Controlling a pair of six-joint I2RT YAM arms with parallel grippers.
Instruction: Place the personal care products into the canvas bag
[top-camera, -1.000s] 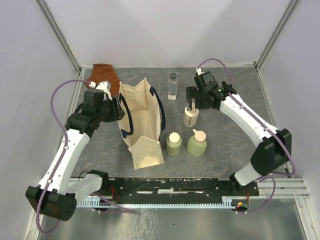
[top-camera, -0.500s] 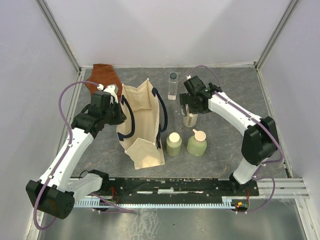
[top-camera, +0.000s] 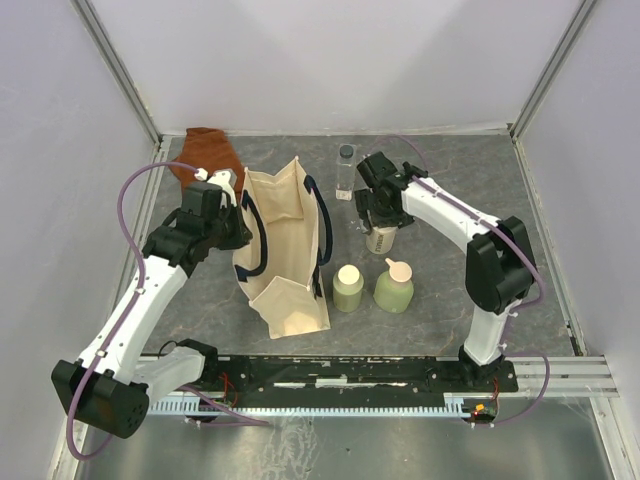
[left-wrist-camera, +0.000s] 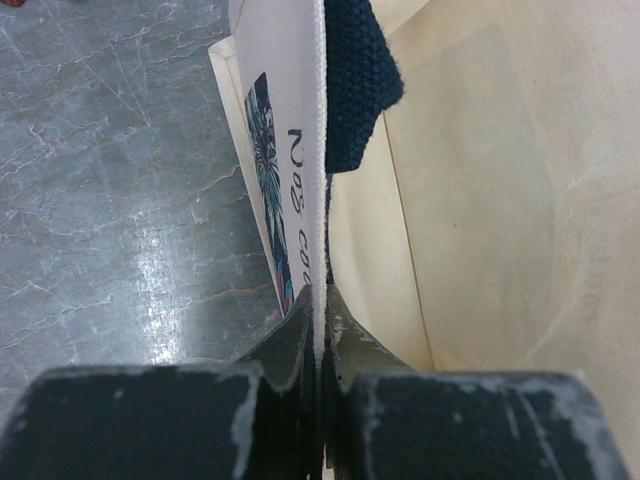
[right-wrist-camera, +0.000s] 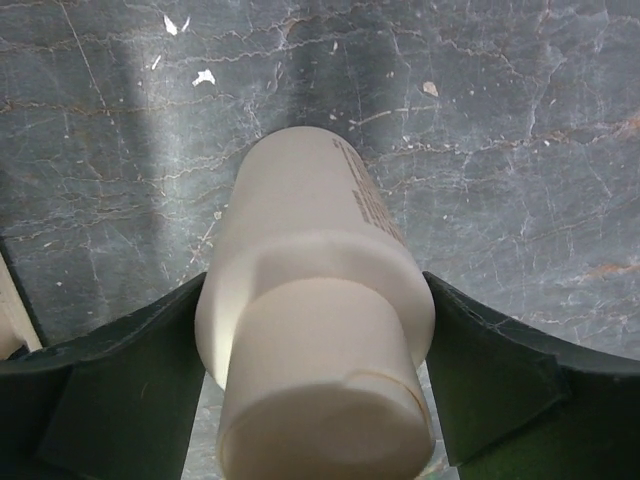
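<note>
**Cream bottle upright between closing jaws, bag mouth to its left**
The two pale green bottles (top-camera: 348, 288) stand nearest. Just beyond them, the right gripper (right-wrist-camera: 318, 400) is closing on the upright cream bottle (top-camera: 381, 240) from both sides. The canvas bag (top-camera: 296, 312) lies to its left, its left wall pinched by the left gripper (left-wrist-camera: 322, 300). The slim clear bottle (top-camera: 345, 175) stands farthest.

canvas bag (left-wrist-camera: 288, 130) outer panel: dark script beside a blue graphic, seen nearly edge-on; roughly "No…" and "co…", not fully legible. cream bottle (right-wrist-camera: 300, 230): fine print down the side, too small to read.
</note>
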